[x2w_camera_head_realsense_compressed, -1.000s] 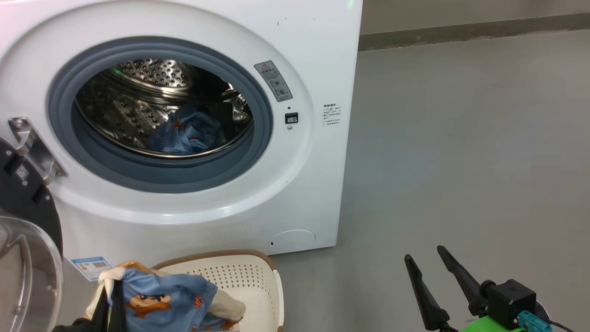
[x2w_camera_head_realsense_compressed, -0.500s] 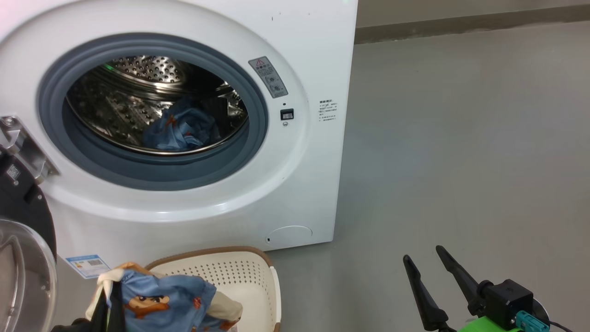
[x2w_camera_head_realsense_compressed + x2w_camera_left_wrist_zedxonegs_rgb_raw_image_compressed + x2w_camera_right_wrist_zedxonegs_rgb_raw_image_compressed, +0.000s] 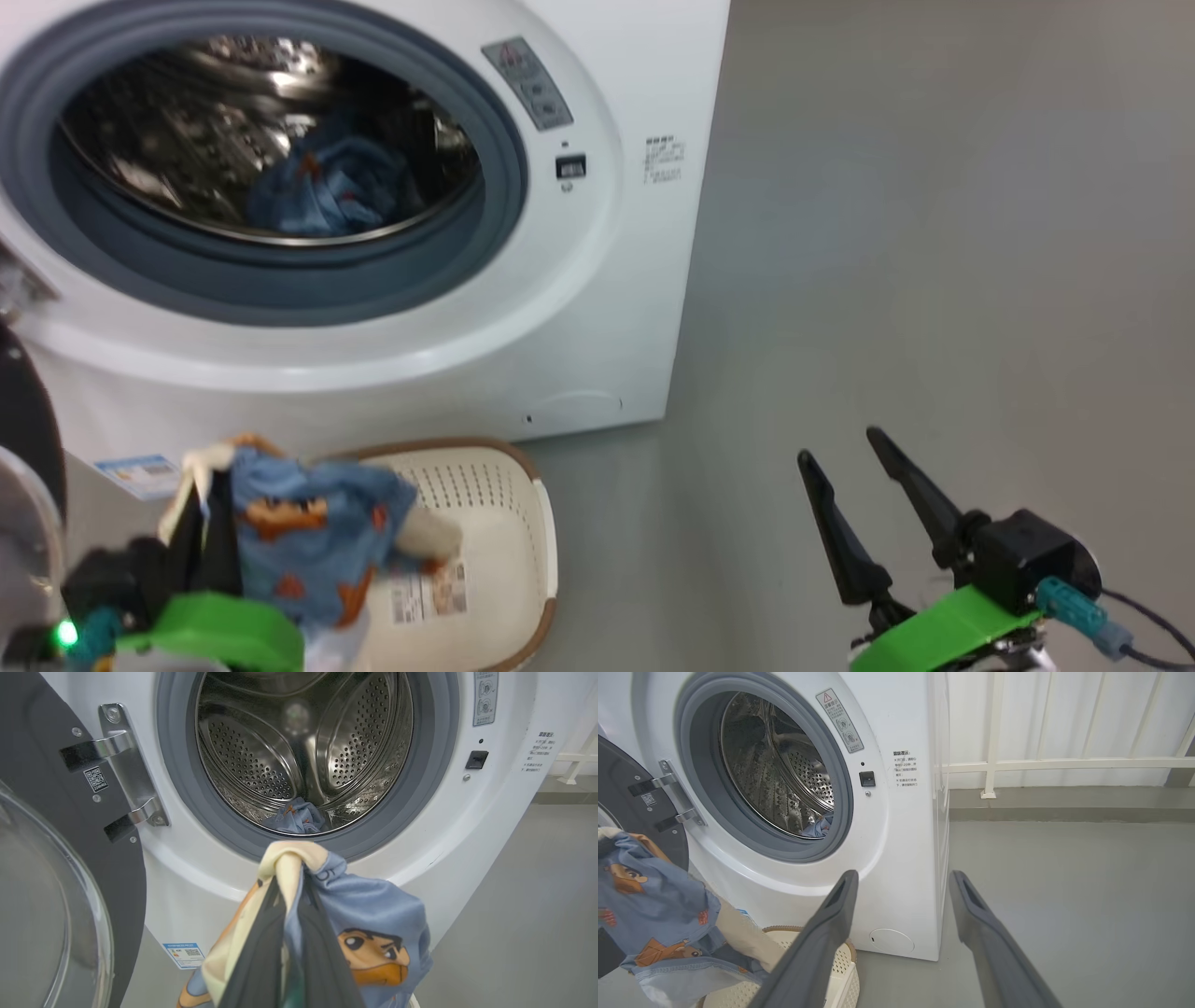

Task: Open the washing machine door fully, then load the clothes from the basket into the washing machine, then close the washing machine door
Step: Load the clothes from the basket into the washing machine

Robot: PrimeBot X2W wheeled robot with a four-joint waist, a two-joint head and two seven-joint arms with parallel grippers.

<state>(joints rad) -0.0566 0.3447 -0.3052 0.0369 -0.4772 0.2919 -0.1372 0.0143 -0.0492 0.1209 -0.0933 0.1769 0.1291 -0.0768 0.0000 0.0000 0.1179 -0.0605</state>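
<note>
The washing machine (image 3: 607, 280) stands with its round door (image 3: 56, 858) swung open to the left. One blue piece of the clothes (image 3: 322, 187) lies inside the steel drum. My left gripper (image 3: 213, 481) is shut on another blue and cream piece of clothes (image 3: 308, 532), which hangs just above the cream basket (image 3: 509, 523). In the left wrist view the gripper (image 3: 294, 882) pinches the cloth (image 3: 373, 914) in front of the drum opening. My right gripper (image 3: 838, 446) stands open and empty over the floor to the right, apart from the basket.
Grey floor (image 3: 934, 280) stretches to the right of the machine. A white railing (image 3: 994, 765) runs along the back wall. A blue energy label (image 3: 140, 471) and a round filter cover (image 3: 574, 406) sit low on the machine's front.
The whole head view has shifted, so the camera has tilted downward. The held cloth has shifted slightly over the basket, uncovering its label sticker. The right gripper has moved a little.
</note>
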